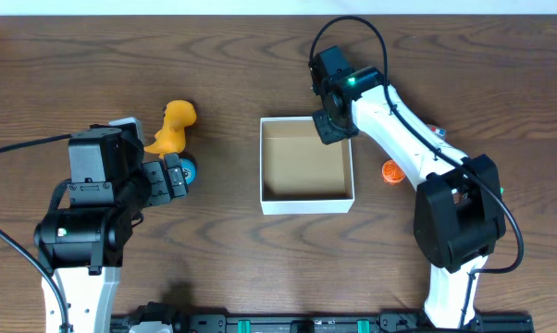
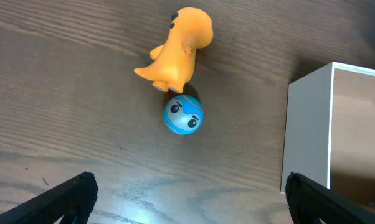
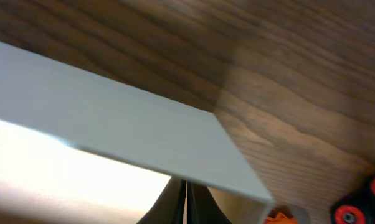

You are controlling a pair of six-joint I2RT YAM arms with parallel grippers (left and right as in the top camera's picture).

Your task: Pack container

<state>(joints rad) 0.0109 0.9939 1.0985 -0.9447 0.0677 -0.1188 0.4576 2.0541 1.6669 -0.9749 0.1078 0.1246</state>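
The wooden table (image 1: 93, 55) carries the container (image 1: 307, 205) at its middle. It is square and white-walled, and only its brown cardboard floor shows inside. The right claw (image 1: 331, 128) sits at the container's far right corner, fingers pressed together against the wall's edge. The left claw (image 2: 190, 180) is spread wide apart to the container's left, near an orange dinosaur toy (image 2: 177, 48). A blue ball with a face (image 2: 183, 116) lies just beside the dinosaur. A small orange piece (image 1: 391, 171) lies right of the container.

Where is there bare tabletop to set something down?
Bare wood runs along the near side of the box, between the two arms, and across the far left corner. Crowded: dinosaur, ball and left claw cluster together; right claw sits at the box's far corner.
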